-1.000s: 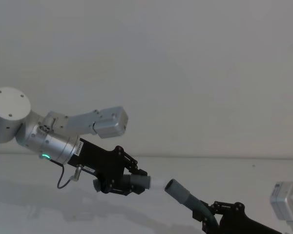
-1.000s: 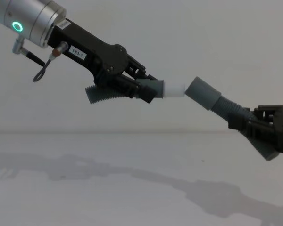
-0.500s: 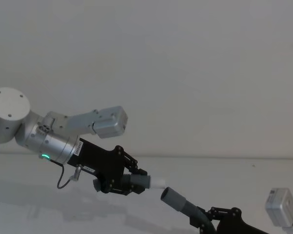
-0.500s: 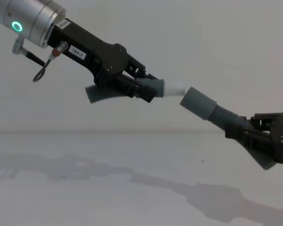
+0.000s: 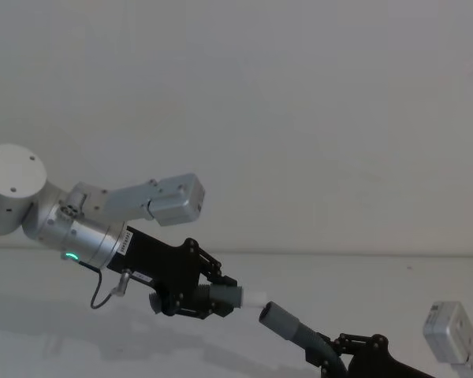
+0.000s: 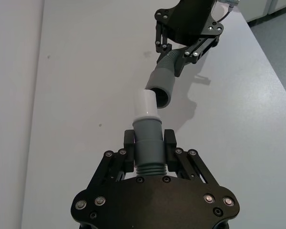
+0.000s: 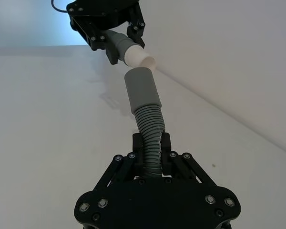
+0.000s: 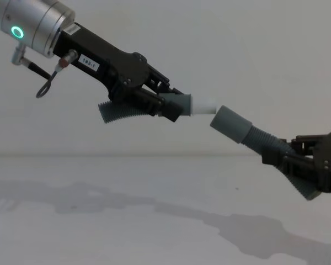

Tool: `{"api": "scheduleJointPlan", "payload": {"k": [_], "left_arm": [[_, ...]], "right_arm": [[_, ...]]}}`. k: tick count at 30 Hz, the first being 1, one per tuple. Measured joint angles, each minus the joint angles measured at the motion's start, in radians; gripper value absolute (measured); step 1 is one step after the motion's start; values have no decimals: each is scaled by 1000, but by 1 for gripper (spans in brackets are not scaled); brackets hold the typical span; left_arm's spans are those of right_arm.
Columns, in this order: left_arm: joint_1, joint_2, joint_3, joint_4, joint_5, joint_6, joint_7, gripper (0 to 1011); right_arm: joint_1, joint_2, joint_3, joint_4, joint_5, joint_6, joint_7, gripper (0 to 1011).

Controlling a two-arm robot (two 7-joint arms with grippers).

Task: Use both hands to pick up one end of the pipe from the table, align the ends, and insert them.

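Left gripper (image 8: 154, 105): upper left, pinching the white-tipped pipe piece (image 8: 196, 104).
Right gripper (image 8: 303, 165): lower right, pinching the socket-cuff piece (image 8: 234, 125).
Ends: near, misaligned.

**Two hose pieces held end to end above a white table**

The right gripper (image 7: 152, 160), black, fills the foreground, its fingers (image 7: 139, 150) clamped on a grey ribbed hose piece (image 7: 150, 131). The hose ends in a smooth grey socket cuff (image 7: 141, 90). Farther off, the left gripper (image 7: 115, 38) holds the other hose piece (image 7: 118, 43), whose white spigot tip (image 7: 139, 57) sits just beside the cuff's mouth, slightly off line. The white table (image 7: 47, 124) lies beneath, a pale wall (image 7: 229, 52) behind.
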State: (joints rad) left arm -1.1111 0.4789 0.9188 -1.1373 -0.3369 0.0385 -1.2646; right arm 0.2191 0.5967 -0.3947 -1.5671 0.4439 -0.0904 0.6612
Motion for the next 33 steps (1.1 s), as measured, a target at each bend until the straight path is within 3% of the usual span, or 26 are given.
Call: {"api": "scheduleJointPlan", "payload": {"k": [33], "left_arm": [[-29, -17, 42, 33, -16, -3, -25, 328]], "right_arm": [[20, 17, -17, 6, 42, 4, -1, 182]]}}
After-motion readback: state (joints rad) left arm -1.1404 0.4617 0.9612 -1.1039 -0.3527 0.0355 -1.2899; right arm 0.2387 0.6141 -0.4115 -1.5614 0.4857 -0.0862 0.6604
